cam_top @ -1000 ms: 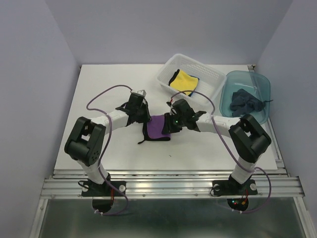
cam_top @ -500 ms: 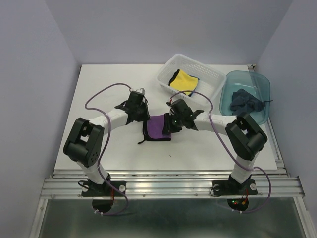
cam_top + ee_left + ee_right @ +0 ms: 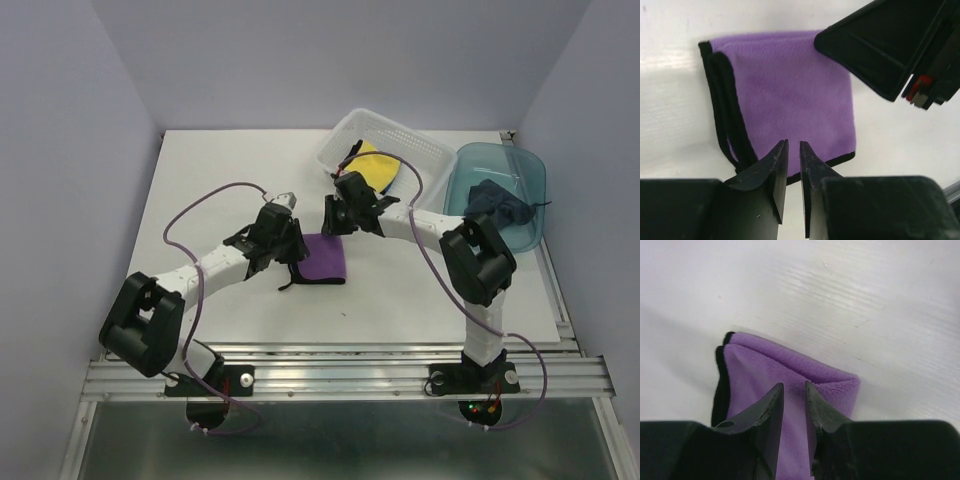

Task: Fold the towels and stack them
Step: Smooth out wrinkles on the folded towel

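Note:
A folded purple towel (image 3: 325,260) (image 3: 790,95) (image 3: 765,365) with black trim lies flat on the white table. My left gripper (image 3: 293,250) (image 3: 794,146) hovers over its left edge, jaws a narrow slit apart with nothing between them. My right gripper (image 3: 330,222) (image 3: 793,387) hangs over the towel's far edge, jaws also slightly parted and empty, the cloth visible below the gap. A yellow towel (image 3: 378,165) lies in the white basket (image 3: 400,125). A dark slate towel (image 3: 497,205) lies crumpled in the teal bin (image 3: 510,152).
The basket and bin stand side by side at the table's back right. The right arm's black gripper body (image 3: 880,45) fills the upper right of the left wrist view. Purple cables loop over both arms.
The right gripper has drawn back off the purple towel toward the basket. The left arm's elbow has swung down and left, its gripper staying at the towel's left edge.

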Controlling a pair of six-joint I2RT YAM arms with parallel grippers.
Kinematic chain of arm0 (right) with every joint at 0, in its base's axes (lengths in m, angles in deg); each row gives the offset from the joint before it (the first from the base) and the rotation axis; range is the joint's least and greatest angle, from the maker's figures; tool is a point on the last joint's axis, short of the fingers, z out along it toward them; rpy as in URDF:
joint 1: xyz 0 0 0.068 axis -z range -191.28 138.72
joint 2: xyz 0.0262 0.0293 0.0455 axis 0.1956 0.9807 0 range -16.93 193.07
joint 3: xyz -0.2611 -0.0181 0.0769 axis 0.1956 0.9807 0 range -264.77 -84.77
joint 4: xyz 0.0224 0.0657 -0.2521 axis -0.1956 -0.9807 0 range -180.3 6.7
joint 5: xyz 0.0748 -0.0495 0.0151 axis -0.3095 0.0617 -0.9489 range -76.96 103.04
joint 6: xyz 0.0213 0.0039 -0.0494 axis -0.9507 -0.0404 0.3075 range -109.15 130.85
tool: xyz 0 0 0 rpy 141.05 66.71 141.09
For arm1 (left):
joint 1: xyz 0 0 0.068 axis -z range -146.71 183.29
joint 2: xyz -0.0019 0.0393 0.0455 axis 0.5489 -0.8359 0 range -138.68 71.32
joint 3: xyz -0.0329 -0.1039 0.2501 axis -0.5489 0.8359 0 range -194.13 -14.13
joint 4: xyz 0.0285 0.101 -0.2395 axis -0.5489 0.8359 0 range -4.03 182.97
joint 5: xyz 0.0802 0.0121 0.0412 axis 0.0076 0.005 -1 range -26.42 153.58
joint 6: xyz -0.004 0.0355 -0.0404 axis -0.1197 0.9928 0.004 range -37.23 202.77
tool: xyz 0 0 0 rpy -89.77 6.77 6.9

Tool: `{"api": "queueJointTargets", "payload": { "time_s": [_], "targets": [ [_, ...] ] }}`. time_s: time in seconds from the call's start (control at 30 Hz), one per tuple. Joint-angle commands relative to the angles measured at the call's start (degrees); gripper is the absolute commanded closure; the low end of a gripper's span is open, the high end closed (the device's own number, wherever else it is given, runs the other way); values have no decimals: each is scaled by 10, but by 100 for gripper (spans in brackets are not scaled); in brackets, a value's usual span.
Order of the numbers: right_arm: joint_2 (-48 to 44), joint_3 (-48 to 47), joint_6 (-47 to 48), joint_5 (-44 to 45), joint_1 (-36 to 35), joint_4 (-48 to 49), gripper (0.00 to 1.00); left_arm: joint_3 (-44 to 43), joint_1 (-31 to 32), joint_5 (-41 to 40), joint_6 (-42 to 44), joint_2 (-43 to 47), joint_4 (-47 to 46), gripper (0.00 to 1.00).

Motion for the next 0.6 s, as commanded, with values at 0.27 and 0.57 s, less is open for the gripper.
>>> {"api": "queueJointTargets", "payload": {
  "time_s": [0.27, 0.57],
  "targets": [
    [64, -23, 7, 43, 12, -28, 71, 92, 5, 13, -24, 16, -47, 73],
    [25, 35, -4, 58, 12, -24, 69, 81, 3, -73, -43, -19, -10, 81]
  ]
}}
